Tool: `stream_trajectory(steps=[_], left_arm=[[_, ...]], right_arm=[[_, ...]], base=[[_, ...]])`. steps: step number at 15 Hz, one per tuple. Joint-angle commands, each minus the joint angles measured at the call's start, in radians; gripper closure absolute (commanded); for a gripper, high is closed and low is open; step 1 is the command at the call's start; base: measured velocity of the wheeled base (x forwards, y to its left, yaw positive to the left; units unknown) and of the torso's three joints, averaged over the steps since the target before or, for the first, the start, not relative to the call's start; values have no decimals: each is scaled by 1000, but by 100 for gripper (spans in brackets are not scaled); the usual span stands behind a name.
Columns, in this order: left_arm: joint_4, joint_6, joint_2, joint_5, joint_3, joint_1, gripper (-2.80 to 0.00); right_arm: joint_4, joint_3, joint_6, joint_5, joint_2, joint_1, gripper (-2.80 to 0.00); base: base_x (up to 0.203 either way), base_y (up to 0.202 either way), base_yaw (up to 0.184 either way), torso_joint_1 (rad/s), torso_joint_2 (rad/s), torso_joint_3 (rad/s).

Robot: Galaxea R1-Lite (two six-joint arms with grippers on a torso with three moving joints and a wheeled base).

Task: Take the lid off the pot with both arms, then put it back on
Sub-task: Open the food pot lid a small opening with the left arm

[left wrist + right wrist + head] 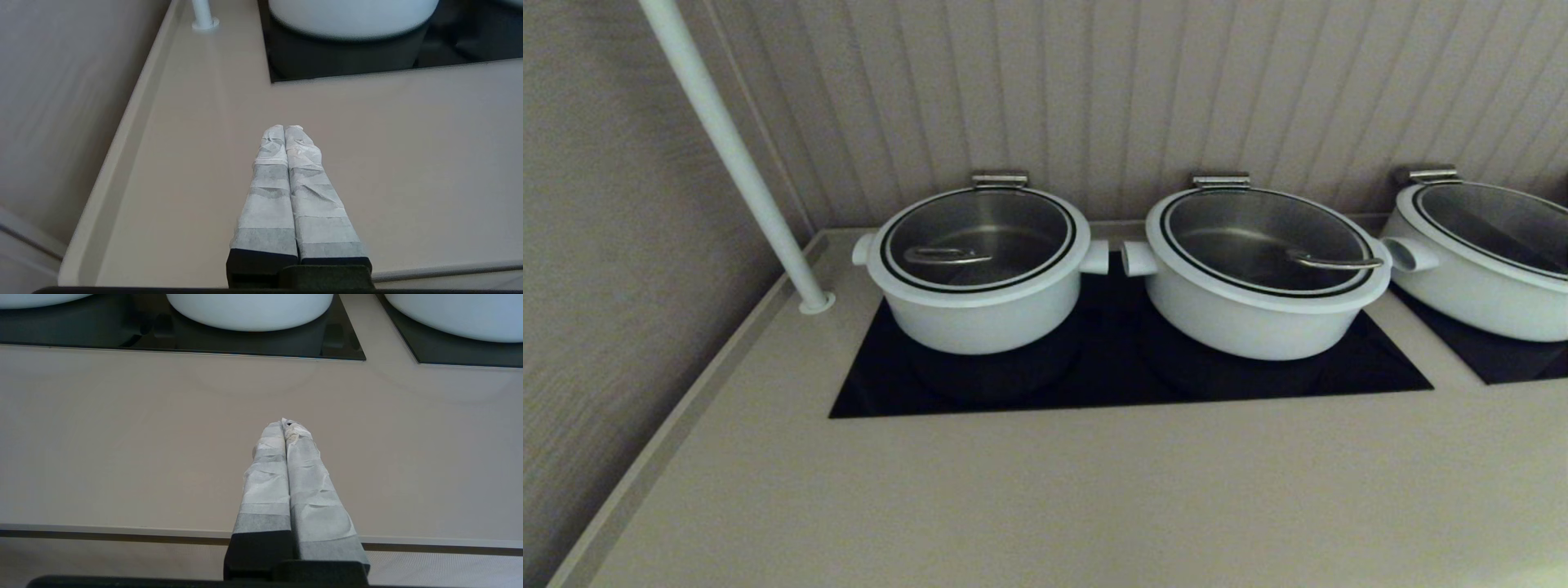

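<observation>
The pot (976,314) is white with steep sides and stub handles, and stands at the left of the black cooktop (1111,384). The lid (978,237) lies shut on it, with its wire loop handle (943,256) toward the front left and the steel hinge bracket (999,179) behind. Neither gripper shows in the head view. My left gripper (284,127) is shut and empty over the beige counter, short of the pot's base (351,18). My right gripper (284,422) is shut and empty over the counter near its front edge; the pot's base (36,298) is far off.
A wider flaring pot with its own lid (1262,282) stands right beside the pot; a third pot (1478,261) is on a second cooktop at the right. A white pole (739,163) rises from the counter's back left corner. A raised lip (686,408) runs along the left side.
</observation>
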Motion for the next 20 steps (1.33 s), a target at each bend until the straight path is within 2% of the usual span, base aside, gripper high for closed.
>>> stream_trajectory(steps=[1, 6, 9, 12, 16, 18, 20], left_arm=[[-3, -1, 0, -14, -34, 0, 0], [46, -2, 2, -114, -161, 0, 0], [103, -2, 22, -232, -248, 0, 0], [101, -2, 109, -318, -313, 0, 0], [95, 0, 248, -390, -419, -1, 0], [98, 1, 295, -464, -461, 0, 0], [98, 2, 354, -508, -505, -1, 0]], right_arm=[[0, 0, -1, 0, 0, 0, 0], [0, 0, -1, -1, 0, 1, 0], [0, 0, -1, 0, 0, 1, 0], [0, 0, -1, 0, 1, 1, 0], [0, 0, -1, 0, 1, 1, 0], [0, 0, -1, 0, 0, 1, 0], [0, 0, -1, 0, 1, 1, 0]], base=[[0, 0, 0, 0, 0, 0], [0, 0, 0, 0, 0, 0], [0, 0, 0, 0, 0, 0], [0, 0, 0, 0, 0, 0], [0, 0, 0, 0, 0, 0], [0, 0, 0, 0, 0, 0], [0, 0, 0, 0, 0, 0]])
